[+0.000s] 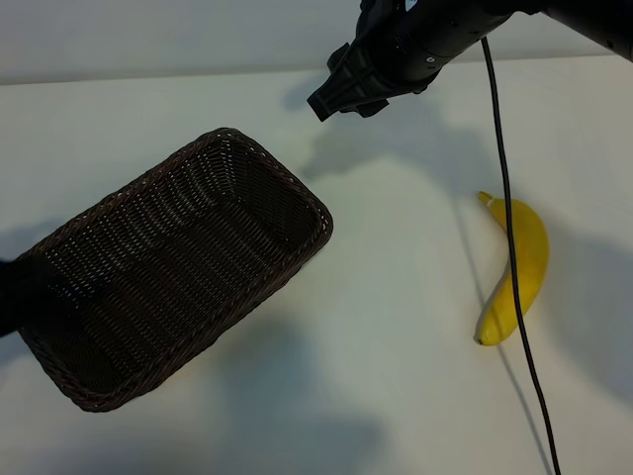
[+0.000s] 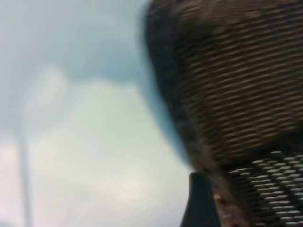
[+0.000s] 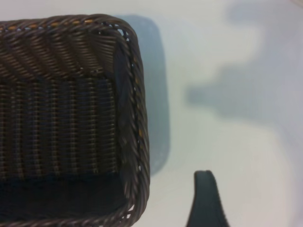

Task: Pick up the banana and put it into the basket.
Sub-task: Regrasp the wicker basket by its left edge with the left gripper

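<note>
At the left edge of the exterior view the left gripper (image 1: pixel 12 297) was at the near end of the basket (image 1: pixel 178 267). Whether it was clamped on the rim or only beside or over it could not be told. The basket filled the left half of the frame, lying slantwise with its mouth up and nothing inside. At the upper centre the right gripper (image 1: pixel 344 102) hung above the table (image 1: pixel 396 346) with its jaws spread and nothing between them, well apart from the banana (image 1: pixel 529 247). The banana lay on the table at centre right, far from the basket. A black cable (image 1: pixel 502 148) from the right arm ran straight down across the fruit. My guess is that this was the main hazard, since a descent there could snag the cable or pinch it together with the banana. The smooth, curved skin could also roll or slip out of a grip taken off-centre. If the basket was not steadied, a drop near its rim might tip it or bounce the fruit out. The basket was dark brown woven wicker, rectangular with rounded corners, a braided rim and a ribbed weave open enough to show light. The table was plain, matt and white, and the banana was bright yellow and crescent-shaped, with a greenish stem tip at its upper end.
</note>
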Motion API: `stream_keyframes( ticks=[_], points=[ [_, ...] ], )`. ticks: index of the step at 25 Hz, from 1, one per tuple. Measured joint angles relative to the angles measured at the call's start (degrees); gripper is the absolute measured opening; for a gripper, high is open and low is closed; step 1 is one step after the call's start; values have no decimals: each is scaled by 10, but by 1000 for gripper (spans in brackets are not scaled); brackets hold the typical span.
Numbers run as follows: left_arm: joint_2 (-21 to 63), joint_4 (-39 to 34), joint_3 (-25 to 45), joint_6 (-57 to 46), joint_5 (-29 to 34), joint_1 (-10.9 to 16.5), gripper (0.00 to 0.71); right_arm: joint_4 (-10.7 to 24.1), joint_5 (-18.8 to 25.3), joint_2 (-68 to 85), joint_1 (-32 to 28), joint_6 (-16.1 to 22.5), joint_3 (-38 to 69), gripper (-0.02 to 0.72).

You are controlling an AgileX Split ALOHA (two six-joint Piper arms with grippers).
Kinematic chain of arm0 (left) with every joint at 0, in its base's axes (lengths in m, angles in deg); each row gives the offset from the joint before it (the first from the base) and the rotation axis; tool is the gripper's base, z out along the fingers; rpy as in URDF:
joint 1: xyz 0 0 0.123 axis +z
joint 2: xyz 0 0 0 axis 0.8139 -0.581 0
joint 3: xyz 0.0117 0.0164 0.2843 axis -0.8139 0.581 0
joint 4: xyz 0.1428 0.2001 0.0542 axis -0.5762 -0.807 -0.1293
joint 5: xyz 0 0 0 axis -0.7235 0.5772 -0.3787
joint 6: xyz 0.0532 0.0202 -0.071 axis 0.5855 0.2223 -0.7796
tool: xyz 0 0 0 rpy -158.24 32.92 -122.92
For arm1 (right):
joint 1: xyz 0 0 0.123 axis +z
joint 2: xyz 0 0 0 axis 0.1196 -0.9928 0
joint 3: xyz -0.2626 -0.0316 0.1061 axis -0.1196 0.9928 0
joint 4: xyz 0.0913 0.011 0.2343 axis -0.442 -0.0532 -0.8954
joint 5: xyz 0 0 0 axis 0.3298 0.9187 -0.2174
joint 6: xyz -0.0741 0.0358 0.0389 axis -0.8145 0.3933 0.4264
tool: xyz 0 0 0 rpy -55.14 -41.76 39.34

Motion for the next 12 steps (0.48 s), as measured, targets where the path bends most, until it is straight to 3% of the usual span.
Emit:
stream_keyframes(
  ticks=[4,12],
  points=[
    [8,-24,19,-37,2,0,542,0,1,0,0,0,0,503],
    [8,-46,81,-82,-59,0,542,0,4,0,0,0,0,503]
  ],
)
